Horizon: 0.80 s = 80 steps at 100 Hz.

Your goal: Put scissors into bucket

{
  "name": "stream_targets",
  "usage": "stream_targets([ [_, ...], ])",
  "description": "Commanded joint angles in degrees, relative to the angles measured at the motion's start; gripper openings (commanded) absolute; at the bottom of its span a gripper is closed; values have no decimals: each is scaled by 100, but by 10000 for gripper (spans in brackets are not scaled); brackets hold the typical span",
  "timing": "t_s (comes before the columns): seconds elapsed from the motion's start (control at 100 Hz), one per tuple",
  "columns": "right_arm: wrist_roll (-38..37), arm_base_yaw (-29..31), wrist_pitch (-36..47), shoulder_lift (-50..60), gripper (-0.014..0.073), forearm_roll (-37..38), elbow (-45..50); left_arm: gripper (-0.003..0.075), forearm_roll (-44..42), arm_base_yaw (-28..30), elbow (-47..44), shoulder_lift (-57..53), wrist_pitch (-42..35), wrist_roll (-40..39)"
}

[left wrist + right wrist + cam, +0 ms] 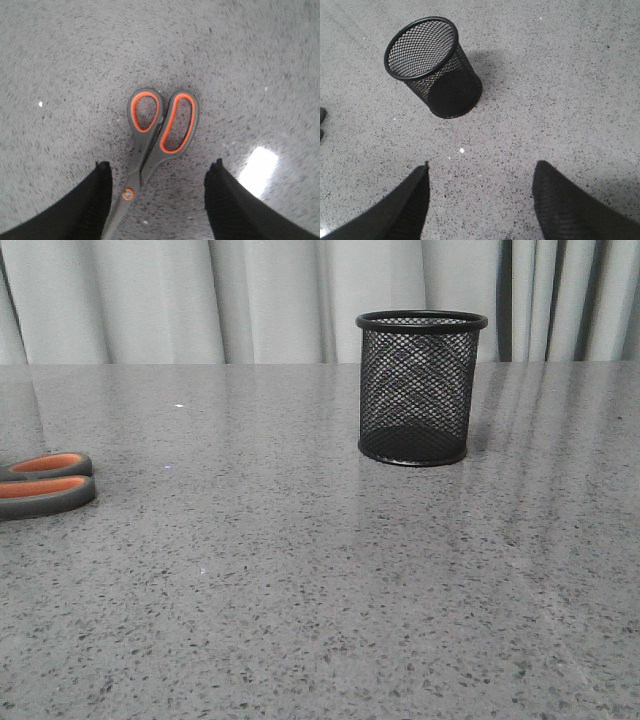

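The scissors (150,145) lie flat on the grey speckled table, their grey loop handles lined in orange. In the front view only those handles (45,483) show at the left edge. My left gripper (159,166) hovers open above the scissors, its fingers astride the pivot and shank without touching them. The bucket (420,387), a black wire-mesh cup, stands upright at the back right of centre and looks empty. My right gripper (481,167) is open over bare table, a short way from the bucket (434,67). Neither arm shows in the front view.
A grey speckled tabletop (320,580) stretches across the whole scene. Pale curtains (280,295) hang behind its far edge. A bright light reflection (257,167) sits on the table beside the left gripper's finger.
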<state>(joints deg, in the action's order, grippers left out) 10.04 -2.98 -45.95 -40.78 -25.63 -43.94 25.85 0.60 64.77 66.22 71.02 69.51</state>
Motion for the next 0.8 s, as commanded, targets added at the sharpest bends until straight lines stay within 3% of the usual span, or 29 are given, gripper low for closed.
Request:
stream_targets([
  [0.0,63,34,279,-21,405,-82,-196,387,210,-51,191,66,-265,667],
  [0.12,63,34,279,-21,405,-82,-196,387,210,-51,191,261,-292,1189],
  [0.43,63,34,279,-21,405,-82,-196,387,99,-64,191,835,-320,1486],
  [0.65,63,34,279,-21,405,-82,-196,387,-952,-597,191,1304,-309,1486],
  [0.79,63,34,279,-21,405,-82,-196,387,-1055,-819,191,1537,-342,1486],
])
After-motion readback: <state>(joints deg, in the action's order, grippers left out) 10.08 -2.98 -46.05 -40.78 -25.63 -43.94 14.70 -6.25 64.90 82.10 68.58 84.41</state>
